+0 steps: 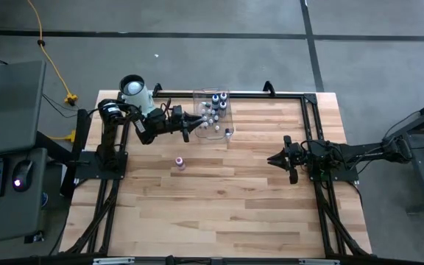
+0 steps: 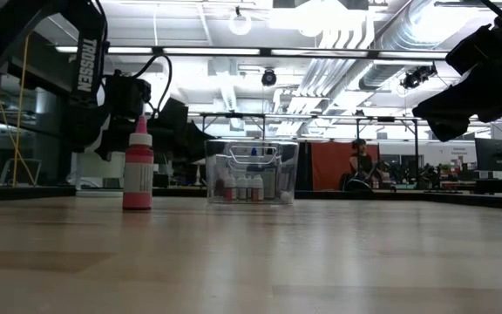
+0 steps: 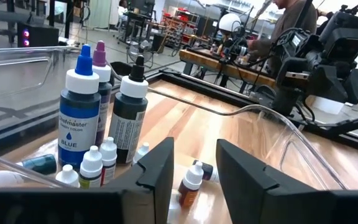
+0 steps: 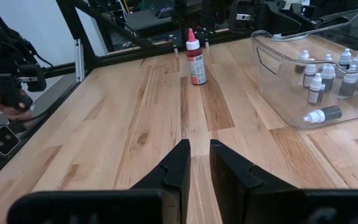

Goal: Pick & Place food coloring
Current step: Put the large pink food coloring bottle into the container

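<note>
The left gripper (image 1: 195,126) reaches level over the bin's (image 1: 227,110) near rim, its fingers (image 3: 157,168) parted and empty above a small brown bottle (image 3: 190,184) standing inside, apparently just dropped among the other bottles (image 3: 79,118). One pink bottle (image 1: 179,163) stands alone on the worktop (image 1: 219,206). The right gripper (image 1: 277,158) waits mid-worktop, raised and pointing at the pink bottle, fingers (image 4: 178,165) nearly together, holding nothing.

- "TROSSEN" runs in white capitals down the dark arm (image 2: 91,65) in the low view.
- The blue-capped bottle (image 3: 79,118) in the left wrist view carries a label reading "BLUE" under a drop symbol; the line above it looks like "chefmaster", though the print is small.
</note>
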`<control>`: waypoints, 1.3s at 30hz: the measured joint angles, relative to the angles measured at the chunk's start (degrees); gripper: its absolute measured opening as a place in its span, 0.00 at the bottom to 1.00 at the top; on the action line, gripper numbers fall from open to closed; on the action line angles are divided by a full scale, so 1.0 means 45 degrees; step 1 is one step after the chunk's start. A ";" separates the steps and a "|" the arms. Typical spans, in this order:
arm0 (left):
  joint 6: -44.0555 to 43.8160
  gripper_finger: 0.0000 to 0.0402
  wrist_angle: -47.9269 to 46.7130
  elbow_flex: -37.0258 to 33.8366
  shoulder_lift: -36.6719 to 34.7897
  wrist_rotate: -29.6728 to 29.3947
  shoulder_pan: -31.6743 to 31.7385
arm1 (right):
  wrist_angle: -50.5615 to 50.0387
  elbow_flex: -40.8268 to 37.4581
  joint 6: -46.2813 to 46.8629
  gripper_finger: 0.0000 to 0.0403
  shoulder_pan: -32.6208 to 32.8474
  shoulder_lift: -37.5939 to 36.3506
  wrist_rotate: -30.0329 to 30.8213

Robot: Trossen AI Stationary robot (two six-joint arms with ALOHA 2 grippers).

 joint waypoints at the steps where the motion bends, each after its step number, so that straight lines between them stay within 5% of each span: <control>1: 0.0000 0.30 -0.0005 0.0003 0.0000 -0.0001 0.0000 | 0.0000 0.0000 0.0000 0.13 0.0001 0.0000 0.0000; 13: 0.0034 0.30 0.0010 0.0241 -0.0452 0.0530 0.0000 | 0.0000 0.0000 0.0000 0.13 0.0000 0.0003 0.0000; 23: 0.0274 0.30 -0.1055 0.0324 -0.3407 0.1568 0.0121 | 0.0000 0.0000 0.0000 0.13 -0.0002 0.0000 0.0000; 31: 0.1573 0.30 -0.6930 0.0324 -0.7551 0.4055 0.0069 | 0.0001 0.0000 -0.0004 0.13 0.0003 0.0000 0.0000; 39: 0.5751 0.30 -1.6895 0.1234 -1.2267 0.3159 -0.0699 | 0.0000 0.0000 0.0000 0.14 0.0003 0.0000 0.0000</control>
